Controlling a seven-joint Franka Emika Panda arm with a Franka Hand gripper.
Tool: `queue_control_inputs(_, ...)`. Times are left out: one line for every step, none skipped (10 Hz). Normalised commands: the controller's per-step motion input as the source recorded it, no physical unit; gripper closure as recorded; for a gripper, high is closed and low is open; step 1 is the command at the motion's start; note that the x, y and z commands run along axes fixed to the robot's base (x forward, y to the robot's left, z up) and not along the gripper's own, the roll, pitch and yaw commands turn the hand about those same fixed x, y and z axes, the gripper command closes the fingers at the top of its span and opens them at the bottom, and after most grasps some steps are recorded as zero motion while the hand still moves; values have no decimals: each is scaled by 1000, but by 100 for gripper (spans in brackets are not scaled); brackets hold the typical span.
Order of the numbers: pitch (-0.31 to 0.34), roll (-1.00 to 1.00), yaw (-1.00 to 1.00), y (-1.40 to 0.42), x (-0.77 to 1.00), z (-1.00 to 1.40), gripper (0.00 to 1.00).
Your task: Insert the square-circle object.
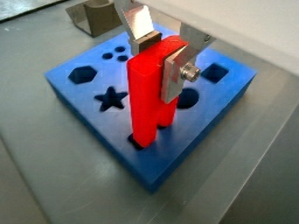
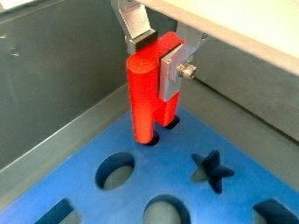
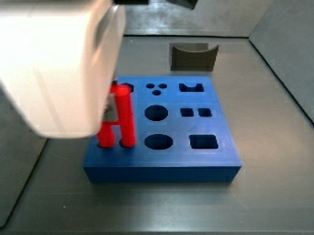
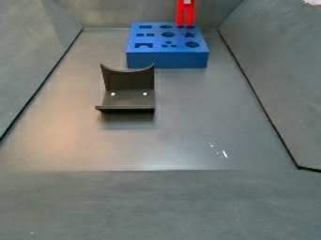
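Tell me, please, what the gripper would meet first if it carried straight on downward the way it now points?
Probably the blue plastic block with shaped cut-outs. The gripper is shut on the upright bright red plastic two-legged piece, whose lower ends are just above the block's holes, not yet in them; how far they can sink is unclear.

A smooth, matte grey metal table fills the side view and serves as the floor of a box-like enclosure. Plain grey panel walls rise from it on the left, on the right and at the far end, meeting it in straight seams. Soft overhead light leaves a small bright glint on the table. In a wrist view, a paler wall panel catches more light.
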Motion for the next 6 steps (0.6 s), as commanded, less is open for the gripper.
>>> queue_control_inputs(-20, -107, -154, 0, -234, -283, 100)
queue_control_inputs(-4, -131, -180, 37, -217, -223, 100)
queue_control_inputs(0, -111, -203, 117, -200, -217, 100)
queue_control_inputs(0, -100, -197, 109, -106, -263, 100)
queue_control_inputs(0, -106, -177, 100, 0, -334, 100)
queue_control_inputs(0, -214, -154, 134, 229, -514, 100)
